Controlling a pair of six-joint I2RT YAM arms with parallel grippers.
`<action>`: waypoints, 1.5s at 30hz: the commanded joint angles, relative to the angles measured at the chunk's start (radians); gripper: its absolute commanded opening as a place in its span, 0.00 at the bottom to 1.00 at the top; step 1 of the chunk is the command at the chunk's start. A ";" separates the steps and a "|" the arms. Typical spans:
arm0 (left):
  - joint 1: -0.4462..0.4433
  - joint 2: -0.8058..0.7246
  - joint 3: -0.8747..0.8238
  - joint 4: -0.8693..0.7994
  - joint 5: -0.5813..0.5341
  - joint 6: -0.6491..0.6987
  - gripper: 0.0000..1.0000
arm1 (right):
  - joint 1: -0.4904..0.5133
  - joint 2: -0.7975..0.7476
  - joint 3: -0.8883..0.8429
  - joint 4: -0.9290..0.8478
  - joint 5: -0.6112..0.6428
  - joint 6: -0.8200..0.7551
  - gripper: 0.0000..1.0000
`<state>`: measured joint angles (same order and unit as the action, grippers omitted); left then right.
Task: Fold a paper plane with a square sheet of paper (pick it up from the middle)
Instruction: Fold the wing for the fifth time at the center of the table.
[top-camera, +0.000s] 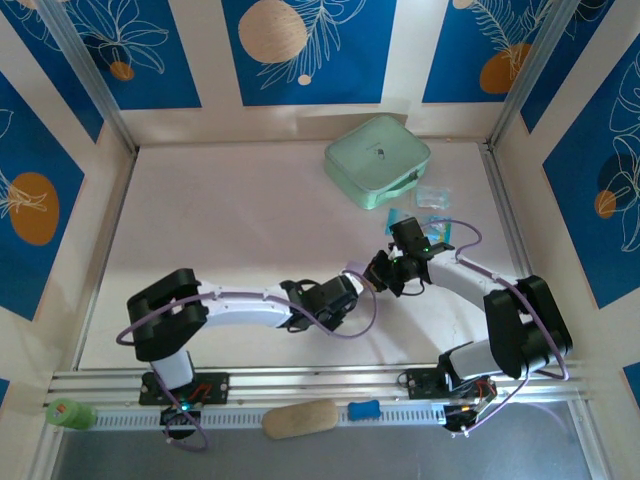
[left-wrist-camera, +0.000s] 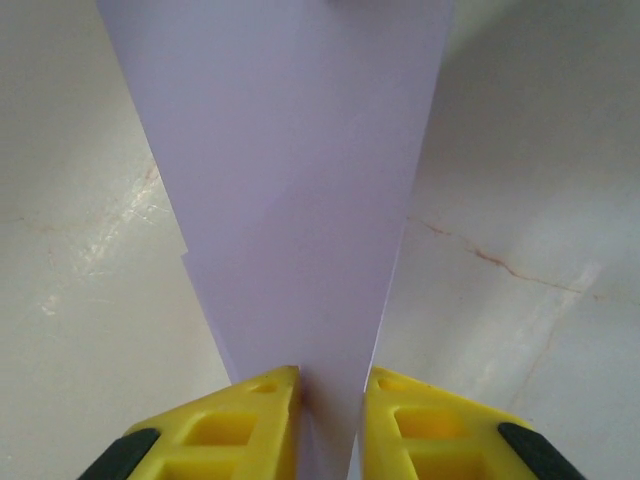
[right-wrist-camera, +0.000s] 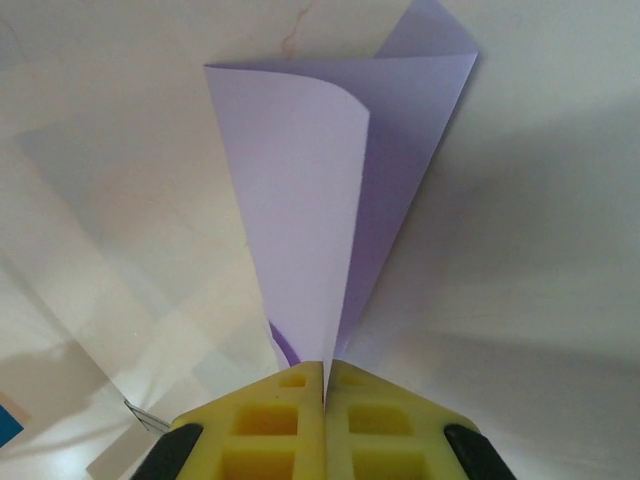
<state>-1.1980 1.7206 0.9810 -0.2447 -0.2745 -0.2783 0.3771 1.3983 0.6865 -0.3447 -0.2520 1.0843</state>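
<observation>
RIGHT: our right gripper (right-wrist-camera: 325, 372) is clamping shut on the narrow end of the square sheet of paper (right-wrist-camera: 320, 200) | LEFT: our left gripper (left-wrist-camera: 332, 385) is standing parted, with the folded sheet loose between its jaws | LOCATION: we are holding the sheet over the table (right-wrist-camera: 560, 250), between both wrists | RISK: we are judging that, on one pinch alone, the curled flap may spring open or the sheet may swing and crease.

Left arm (top-camera: 240, 305) and right arm (top-camera: 465, 283) bend inward, left gripper (left-wrist-camera: 332, 378) slightly parted, right gripper (right-wrist-camera: 326, 368) pinched shut on the paper sheet (right-wrist-camera: 300, 200).
</observation>
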 joint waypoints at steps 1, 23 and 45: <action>-0.018 0.026 0.028 -0.047 -0.071 0.022 0.21 | -0.009 0.001 0.001 0.014 -0.043 0.017 0.00; -0.032 -0.008 0.013 -0.015 -0.086 0.023 0.18 | -0.010 0.005 -0.007 0.021 -0.045 0.017 0.00; -0.039 0.000 0.005 -0.017 -0.101 0.020 0.12 | -0.012 0.007 -0.007 0.026 -0.046 0.019 0.00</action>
<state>-1.2270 1.7271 0.9836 -0.2481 -0.3534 -0.2626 0.3710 1.3983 0.6861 -0.3134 -0.2699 1.0924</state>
